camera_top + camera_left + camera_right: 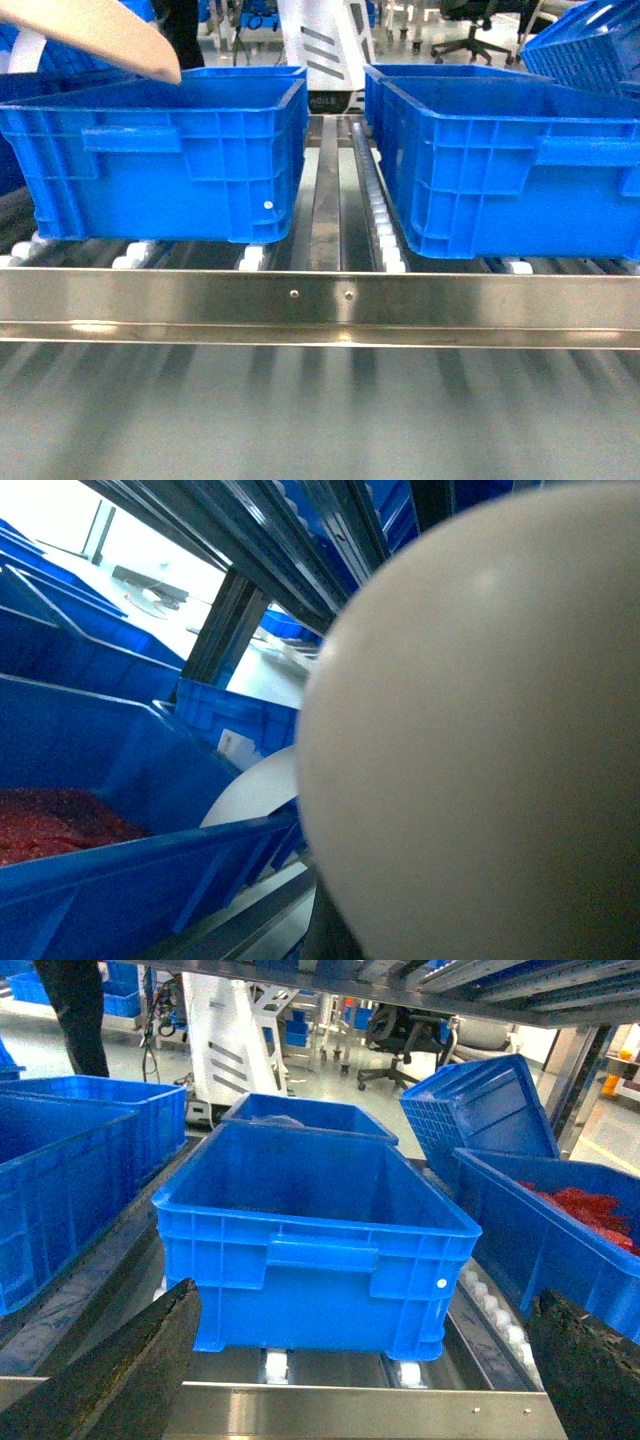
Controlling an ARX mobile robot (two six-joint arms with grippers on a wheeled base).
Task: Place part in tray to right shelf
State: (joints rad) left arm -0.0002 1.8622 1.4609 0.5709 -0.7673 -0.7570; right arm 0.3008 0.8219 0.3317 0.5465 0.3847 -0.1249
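The beige part (480,730) fills most of the left wrist view, pressed close to the camera and hiding the left gripper's fingers. Its rounded tip (100,35) hangs in the air at the top left of the head view, above a blue crate (150,160). The part is not visible in the right wrist view. The right shelf's shiny front rail (320,300) runs across in front of me, with white rollers (385,225) behind it. My right gripper (370,1380) is open just before the rail (350,1410), its dark fingers (120,1370) wide apart with nothing between them.
Two blue crates stand on the rollers, the second at the right (510,170). In the right wrist view an empty crate (310,1230) faces me, another behind it. A crate of red pieces (585,1205) is at right, a tilted crate (480,1110) beyond.
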